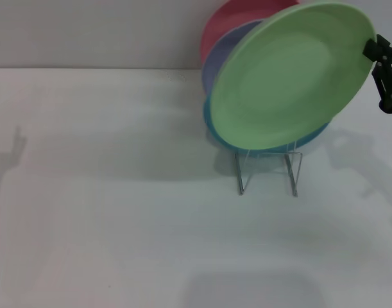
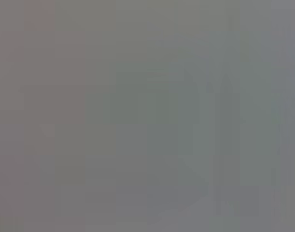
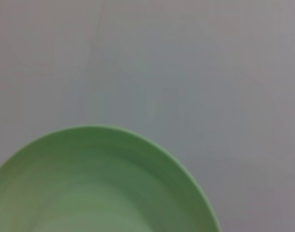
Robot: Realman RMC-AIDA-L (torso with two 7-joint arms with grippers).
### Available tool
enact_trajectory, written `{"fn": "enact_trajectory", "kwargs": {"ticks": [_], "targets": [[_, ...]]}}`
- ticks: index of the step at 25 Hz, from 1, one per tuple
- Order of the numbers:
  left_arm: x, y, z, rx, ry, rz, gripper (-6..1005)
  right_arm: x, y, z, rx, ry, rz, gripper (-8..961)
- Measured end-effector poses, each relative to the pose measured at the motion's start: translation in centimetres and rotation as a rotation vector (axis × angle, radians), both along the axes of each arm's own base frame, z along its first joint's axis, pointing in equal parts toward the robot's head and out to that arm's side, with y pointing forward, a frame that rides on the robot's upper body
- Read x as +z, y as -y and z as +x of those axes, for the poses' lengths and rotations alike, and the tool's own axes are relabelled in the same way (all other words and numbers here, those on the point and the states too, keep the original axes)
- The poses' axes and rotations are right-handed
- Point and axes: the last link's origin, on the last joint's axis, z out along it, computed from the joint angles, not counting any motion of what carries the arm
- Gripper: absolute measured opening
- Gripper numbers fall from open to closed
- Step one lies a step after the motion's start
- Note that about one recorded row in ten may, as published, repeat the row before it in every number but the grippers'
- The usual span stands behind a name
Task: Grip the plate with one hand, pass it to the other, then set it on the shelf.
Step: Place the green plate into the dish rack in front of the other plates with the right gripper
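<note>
Handover looks done: my right claw (image 1: 377, 52) pinches green plate (image 1: 292, 77) rim, tilted over rack (image 1: 267, 168). Left claw unseen. Slotting plate remains.

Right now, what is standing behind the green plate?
Behind the green plate stand a teal-blue plate, a purple plate and a pink plate in the wire rack. Only their edges show; the green plate covers the rest.

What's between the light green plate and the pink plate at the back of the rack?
Head view: a purple plate stands between the round light green plate and the pink plate.
</note>
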Motion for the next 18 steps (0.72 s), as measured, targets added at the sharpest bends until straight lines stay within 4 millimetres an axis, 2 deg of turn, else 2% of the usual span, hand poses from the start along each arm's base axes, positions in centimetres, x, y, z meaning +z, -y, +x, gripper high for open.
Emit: {"fn": "enact_trajectory", "kwargs": {"ticks": [4,18], "targets": [[-0.22,-0.05,0.43,-0.024,-0.016,-0.010,814,-0.15,0.11,0.56,0.020,0.031,0.023,21],[-1.00,-0.26,0.82,-0.044,-0.034,-0.048,814,-0.59,-0.16,0.63,0.088,0.094,0.085,30]]}}
